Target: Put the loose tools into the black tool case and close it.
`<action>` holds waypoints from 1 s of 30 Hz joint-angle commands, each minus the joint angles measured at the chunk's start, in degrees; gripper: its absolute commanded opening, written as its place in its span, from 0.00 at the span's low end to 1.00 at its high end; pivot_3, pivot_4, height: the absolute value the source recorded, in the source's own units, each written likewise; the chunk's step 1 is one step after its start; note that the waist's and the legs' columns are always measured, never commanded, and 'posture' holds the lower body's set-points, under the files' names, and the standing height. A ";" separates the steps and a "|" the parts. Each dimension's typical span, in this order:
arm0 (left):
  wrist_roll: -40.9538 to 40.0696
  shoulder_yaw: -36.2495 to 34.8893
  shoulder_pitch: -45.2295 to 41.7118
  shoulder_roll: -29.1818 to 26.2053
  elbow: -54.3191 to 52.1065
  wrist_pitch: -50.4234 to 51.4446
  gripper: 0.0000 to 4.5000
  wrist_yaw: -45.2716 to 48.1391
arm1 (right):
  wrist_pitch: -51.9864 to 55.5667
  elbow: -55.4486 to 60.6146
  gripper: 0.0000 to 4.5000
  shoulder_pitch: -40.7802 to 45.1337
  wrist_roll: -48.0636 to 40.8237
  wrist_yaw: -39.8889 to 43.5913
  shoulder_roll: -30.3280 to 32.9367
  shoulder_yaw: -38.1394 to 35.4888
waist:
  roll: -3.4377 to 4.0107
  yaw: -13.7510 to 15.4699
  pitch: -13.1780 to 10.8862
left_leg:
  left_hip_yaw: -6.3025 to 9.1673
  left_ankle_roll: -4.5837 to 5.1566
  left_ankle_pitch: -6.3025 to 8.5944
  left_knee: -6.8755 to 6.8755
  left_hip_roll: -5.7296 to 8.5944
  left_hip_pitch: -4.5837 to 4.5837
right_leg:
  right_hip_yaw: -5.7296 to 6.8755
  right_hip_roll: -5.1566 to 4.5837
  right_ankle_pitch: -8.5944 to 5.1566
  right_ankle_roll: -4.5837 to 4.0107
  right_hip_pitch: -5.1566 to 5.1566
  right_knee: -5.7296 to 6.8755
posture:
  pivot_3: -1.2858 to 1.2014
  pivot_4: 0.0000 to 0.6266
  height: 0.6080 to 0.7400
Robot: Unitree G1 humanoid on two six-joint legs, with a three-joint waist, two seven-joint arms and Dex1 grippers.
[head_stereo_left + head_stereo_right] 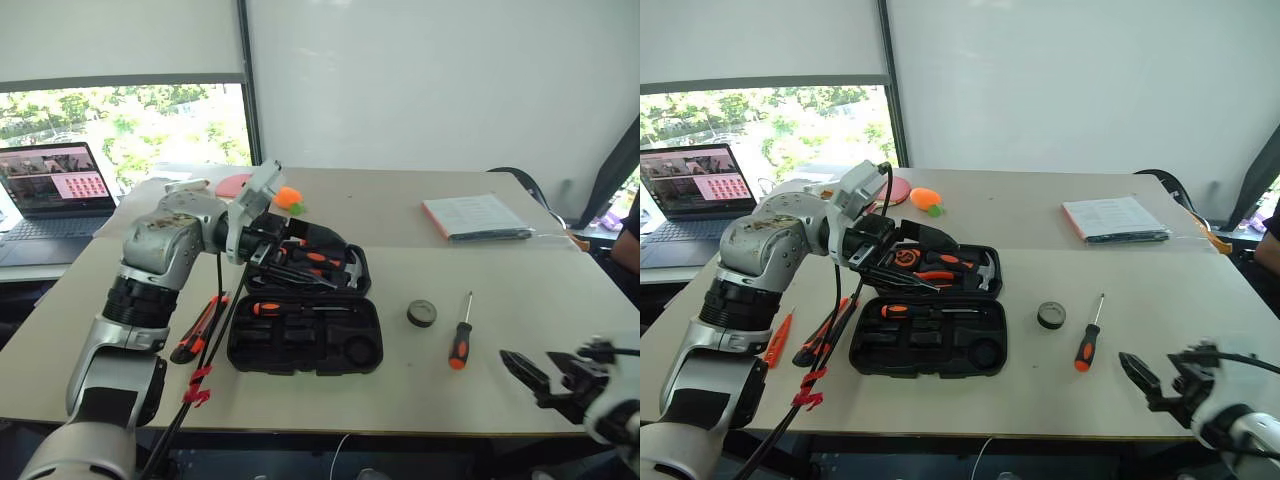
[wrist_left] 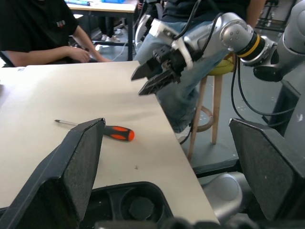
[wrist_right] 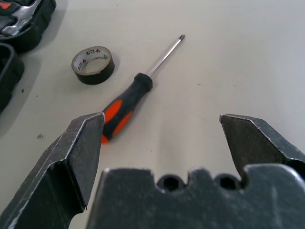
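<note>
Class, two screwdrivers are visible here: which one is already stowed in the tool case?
The screwdriver lying in the black tool case; the other screwdriver lies loose on the table beside the tape roll.

Black tool case lies open mid-table, one screwdriver inside. Tape roll and 2nd screwdriver lie right of it; utility knife on its left.

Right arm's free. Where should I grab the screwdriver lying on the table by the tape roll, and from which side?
Take the screwdriver by its thick orange-and-black handle, not the thin shaft. It lies flat with bare table on both sides, so bring the open right gripper down from above, fingers straddling the handle crosswise. The tape roll sits clear of it.
</note>
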State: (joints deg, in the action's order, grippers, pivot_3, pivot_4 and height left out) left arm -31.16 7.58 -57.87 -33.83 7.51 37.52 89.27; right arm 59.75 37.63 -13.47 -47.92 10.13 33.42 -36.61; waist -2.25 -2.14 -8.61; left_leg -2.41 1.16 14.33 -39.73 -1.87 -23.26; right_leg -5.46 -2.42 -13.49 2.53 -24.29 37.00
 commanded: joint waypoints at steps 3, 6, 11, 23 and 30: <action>-0.49 -1.02 0.51 -1.20 -3.70 -0.71 0.99 -1.23 | 0.54 -3.43 1.00 8.80 2.23 -6.30 -4.02 6.52 | 0.02 0.38 -0.01 | 0.00 0.01 0.01 0.01 0.04 -0.08 | 0.01 -0.04 -0.02 0.04 -0.06 -0.03 | 0.52 0.24 0.98; 0.13 -0.69 0.33 -1.35 -3.69 -1.36 0.99 -1.86 | 1.43 -6.70 1.00 13.94 3.49 -10.84 -8.14 8.80 | 0.02 0.50 -0.01 | 0.02 0.01 0.01 -0.01 0.03 -0.08 | 0.01 -0.03 -0.02 0.04 -0.04 -0.04 | 0.52 0.24 0.98; 0.89 -0.25 -0.26 -1.89 -3.76 -1.93 0.99 -2.04 | 2.59 -10.53 1.00 17.04 7.43 -14.54 -10.24 11.99 | 0.04 0.71 -0.02 | 0.01 0.01 0.01 0.00 0.05 -0.08 | 0.01 -0.04 -0.02 0.04 -0.05 -0.02 | 0.52 0.24 0.98; 1.62 0.15 -0.60 -2.30 -2.67 -2.96 1.00 -1.35 | 4.03 -9.96 0.45 14.20 15.58 -17.91 -12.91 13.42 | 0.04 0.63 -0.03 | 0.01 0.01 0.01 0.01 0.03 -0.05 | 0.04 -0.02 -0.02 0.04 -0.03 -0.03 | 0.52 0.24 0.98; 1.97 0.43 -0.70 -1.91 -1.78 -3.74 1.00 -1.06 | 6.52 -5.03 0.23 12.95 14.87 -19.82 -15.98 5.18 | 0.04 1.12 -0.03 | 0.02 0.01 0.01 0.01 0.03 -0.09 | 0.05 -0.04 -0.02 0.05 -0.04 -0.06 | 0.52 0.24 0.98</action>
State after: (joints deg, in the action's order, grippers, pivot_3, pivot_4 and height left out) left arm -29.25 8.33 -57.04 -35.64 6.07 34.98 88.06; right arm 64.87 30.58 -0.13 -32.96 -8.22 17.62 -26.66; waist -2.21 -1.02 -8.63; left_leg -2.39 1.17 14.34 -39.72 -1.83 -23.35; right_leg -5.41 -2.46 -13.51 2.58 -24.33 36.95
